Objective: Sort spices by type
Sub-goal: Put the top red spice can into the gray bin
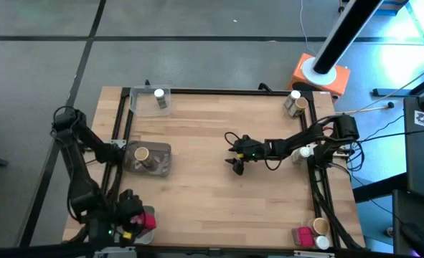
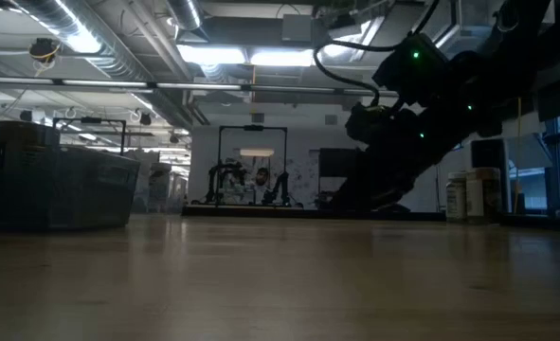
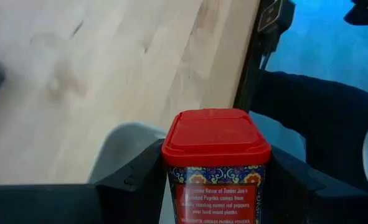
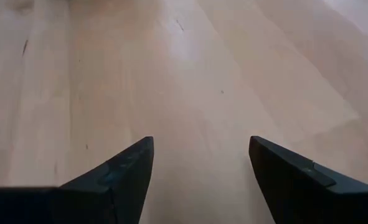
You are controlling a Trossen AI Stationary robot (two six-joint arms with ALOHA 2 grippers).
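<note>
My left gripper (image 1: 134, 217) is at the table's near left corner, shut on a boxy spice tin (image 3: 216, 165) with a red lid and a patterned paprika label. My right gripper (image 1: 236, 159) hangs open over bare wood at mid-table, with nothing between its fingers (image 4: 199, 168). A white-lidded jar (image 1: 158, 94) stands in a clear tray (image 1: 145, 107) at the far left. A tan-lidded jar (image 1: 141, 153) stands in a second tray (image 1: 161, 163) at the left edge. Two jars (image 1: 294, 104) stand at the far right corner. A pink box (image 1: 302, 235) and a tan-lidded jar (image 1: 320, 227) sit at the near right corner. My left gripper pinches the tin between its two fingers, one on each of two opposite side walls (image 3: 173, 183) just below the red lid. The tin stands upright in the hold with its lid toward the camera. Its bottom lies outside the frame, so whether it rests on anything cannot be told.
Black frame rails (image 1: 123, 129) run along the table's edges. A white-capped jar (image 1: 305, 152) stands under the right arm near the right rail. An orange and white base (image 1: 319, 74) sits beyond the far right corner. The middle of the table (image 1: 212, 193) is bare wood.
</note>
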